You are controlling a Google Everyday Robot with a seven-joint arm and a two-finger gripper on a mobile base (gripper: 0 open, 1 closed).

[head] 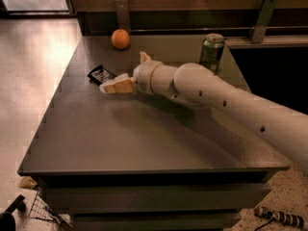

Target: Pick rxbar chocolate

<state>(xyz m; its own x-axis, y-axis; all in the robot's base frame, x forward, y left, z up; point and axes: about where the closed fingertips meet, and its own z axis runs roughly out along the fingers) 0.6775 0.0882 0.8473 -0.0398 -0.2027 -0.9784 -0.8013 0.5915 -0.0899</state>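
Observation:
The rxbar chocolate, a small flat bar in a shiny black wrapper with white lettering, lies on the dark table at the left rear. My gripper reaches in from the right on the white arm. Its tan fingers point left and sit low over the table, right beside the bar's near right end, partly covering it. An orange sits at the back left. A green drink can stands upright at the back right.
A wall rail with two metal brackets runs behind the table. Light floor lies to the left. A wire object and a dark tool lie on the floor by the table's front corners.

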